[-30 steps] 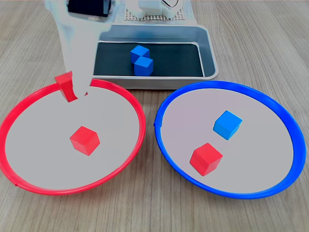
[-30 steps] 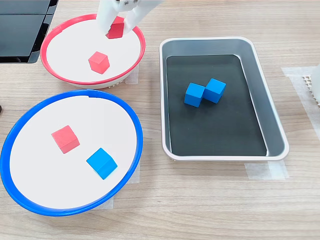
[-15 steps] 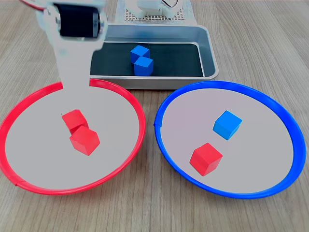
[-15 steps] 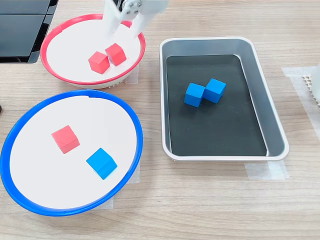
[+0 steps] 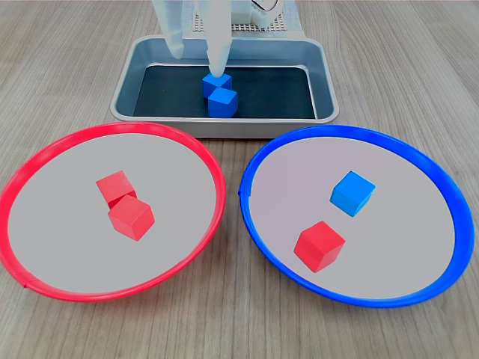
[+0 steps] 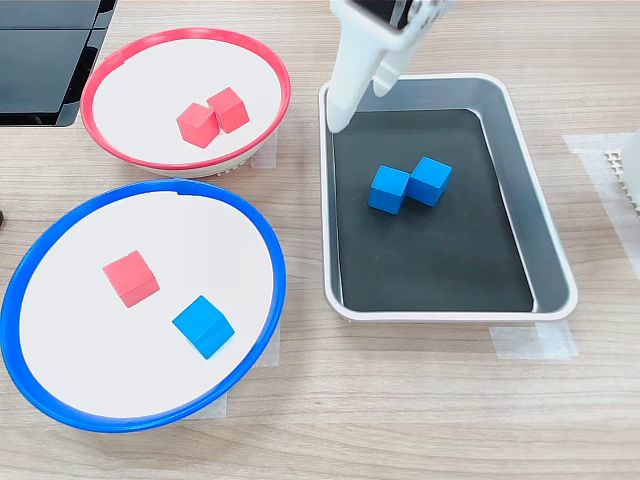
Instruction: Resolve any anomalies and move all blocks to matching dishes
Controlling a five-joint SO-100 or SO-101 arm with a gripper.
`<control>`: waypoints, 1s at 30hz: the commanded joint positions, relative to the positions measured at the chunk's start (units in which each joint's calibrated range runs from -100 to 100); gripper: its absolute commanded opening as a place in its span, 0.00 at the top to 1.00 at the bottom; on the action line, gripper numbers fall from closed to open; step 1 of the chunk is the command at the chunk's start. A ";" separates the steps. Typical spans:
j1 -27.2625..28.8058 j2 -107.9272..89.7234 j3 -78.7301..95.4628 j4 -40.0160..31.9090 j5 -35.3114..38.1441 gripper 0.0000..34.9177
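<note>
Two red blocks (image 5: 114, 187) (image 5: 131, 217) lie touching in the red-rimmed dish (image 5: 45, 153), which also shows in the second exterior view (image 6: 88, 95). In the blue-rimmed dish (image 5: 359, 131) (image 6: 150, 188) sit one blue block (image 5: 352, 192) (image 6: 204, 326) and one red block (image 5: 319, 245) (image 6: 131, 278). Two more blue blocks (image 5: 222, 102) (image 6: 389, 189) (image 6: 431, 181) touch each other in the silver tray (image 5: 329, 97) (image 6: 548, 235). My gripper (image 5: 197, 63) (image 6: 362, 108) hangs open and empty above the tray's end nearest the red dish, higher than the blue blocks.
A black flat object (image 6: 40, 60) lies beyond the red dish at the second exterior view's upper left. A white perforated plate (image 6: 628, 170) is at the second exterior view's right edge. The arm's base (image 5: 247, 11) stands behind the tray. Bare wooden table surrounds the dishes.
The gripper let go of a red block, which now rests beside the other one in the red-rimmed dish. The arm then rose and swung over to the tray.
</note>
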 commanded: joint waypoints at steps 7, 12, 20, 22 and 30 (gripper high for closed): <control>-3.80 -2.35 15.06 -10.12 4.10 0.42; -5.50 -0.73 17.79 -12.77 4.00 0.52; -8.89 2.51 15.70 -15.08 4.35 0.99; -8.89 2.09 14.51 -14.25 4.20 1.00; -17.92 -1.50 -8.52 2.75 -6.89 1.00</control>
